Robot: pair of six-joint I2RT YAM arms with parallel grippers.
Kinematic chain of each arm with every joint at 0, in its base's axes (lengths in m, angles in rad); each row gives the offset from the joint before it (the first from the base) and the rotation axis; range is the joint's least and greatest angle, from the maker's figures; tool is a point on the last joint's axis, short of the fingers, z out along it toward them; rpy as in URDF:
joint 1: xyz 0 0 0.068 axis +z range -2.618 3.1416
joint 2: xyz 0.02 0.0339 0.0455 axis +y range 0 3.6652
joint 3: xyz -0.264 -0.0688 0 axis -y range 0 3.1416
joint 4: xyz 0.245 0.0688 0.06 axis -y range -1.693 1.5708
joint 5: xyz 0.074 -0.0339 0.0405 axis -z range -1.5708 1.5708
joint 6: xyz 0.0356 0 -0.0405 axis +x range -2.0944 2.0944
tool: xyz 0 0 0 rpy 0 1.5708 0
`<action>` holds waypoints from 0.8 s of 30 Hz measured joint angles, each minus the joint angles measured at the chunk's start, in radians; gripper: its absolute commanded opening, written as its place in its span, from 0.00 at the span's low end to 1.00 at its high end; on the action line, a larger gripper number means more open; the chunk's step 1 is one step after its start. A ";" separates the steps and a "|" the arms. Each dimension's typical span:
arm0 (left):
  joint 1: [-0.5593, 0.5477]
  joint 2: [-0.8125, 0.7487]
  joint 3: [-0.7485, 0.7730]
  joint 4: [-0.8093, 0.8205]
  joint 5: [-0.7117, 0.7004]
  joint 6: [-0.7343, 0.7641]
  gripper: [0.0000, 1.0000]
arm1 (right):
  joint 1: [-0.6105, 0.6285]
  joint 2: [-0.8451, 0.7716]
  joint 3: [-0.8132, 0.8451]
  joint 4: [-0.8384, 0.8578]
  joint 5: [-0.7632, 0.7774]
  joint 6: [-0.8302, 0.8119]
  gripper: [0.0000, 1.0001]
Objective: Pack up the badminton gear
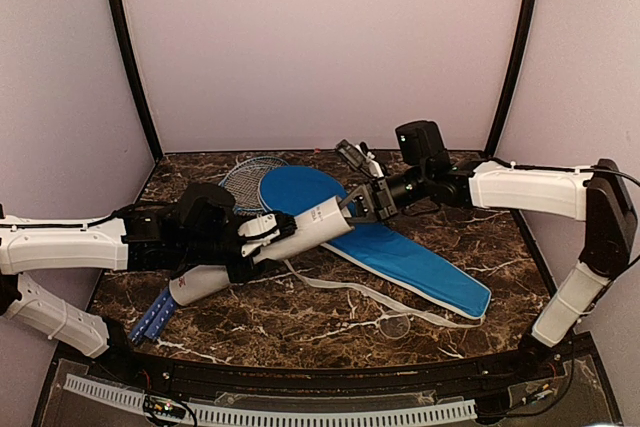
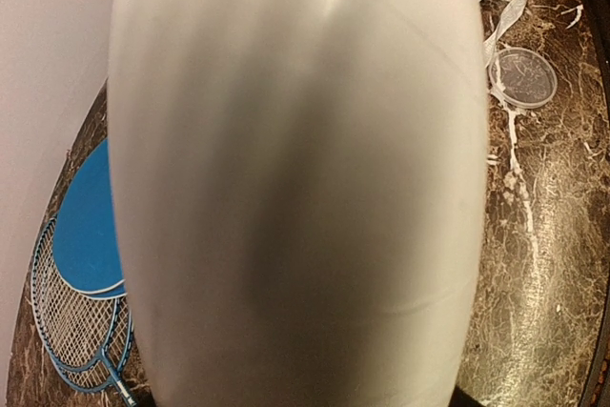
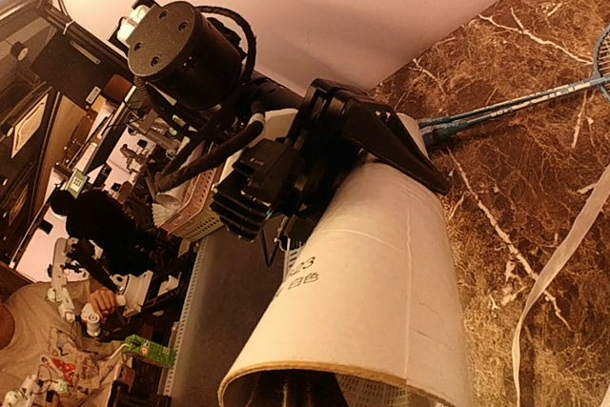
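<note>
The long white tube (image 1: 300, 232) hangs slanted over the table, and my left gripper (image 1: 262, 232) is shut on its middle. It fills the left wrist view (image 2: 295, 188). In the right wrist view the black left fingers (image 3: 381, 135) clamp the tube (image 3: 381, 283). My right gripper (image 1: 352, 207) is shut, with its tips (image 3: 286, 393) inside the tube's open upper end. Something pale and latticed shows in that mouth, and I cannot tell whether it is held. The blue zip bag (image 1: 400, 252) lies flat below. Two rackets lie under it, heads (image 1: 245, 179) at the back and blue handles (image 1: 150, 322) at the front left.
A white strap (image 1: 340, 287) trails from the bag across the dark marble table (image 1: 300, 332). A clear round lid (image 1: 395, 326) lies near the front edge and shows again in the left wrist view (image 2: 521, 76). Pale walls close in the back and sides.
</note>
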 measured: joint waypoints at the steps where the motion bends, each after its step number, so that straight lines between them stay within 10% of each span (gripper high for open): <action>1: 0.000 0.000 0.000 0.000 0.000 0.000 0.58 | 0.002 0.002 0.002 0.000 0.000 0.000 0.00; 6: 0.000 0.000 0.000 0.000 0.002 0.000 0.58 | 0.006 0.006 0.005 -0.005 0.005 -0.006 0.00; 14: 0.000 -0.002 0.000 0.001 0.002 0.000 0.58 | -0.012 -0.050 0.013 -0.121 0.087 -0.072 0.42; 24: -0.002 -0.006 -0.002 0.010 0.008 -0.001 0.58 | -0.124 -0.288 -0.064 -0.192 0.173 -0.103 0.61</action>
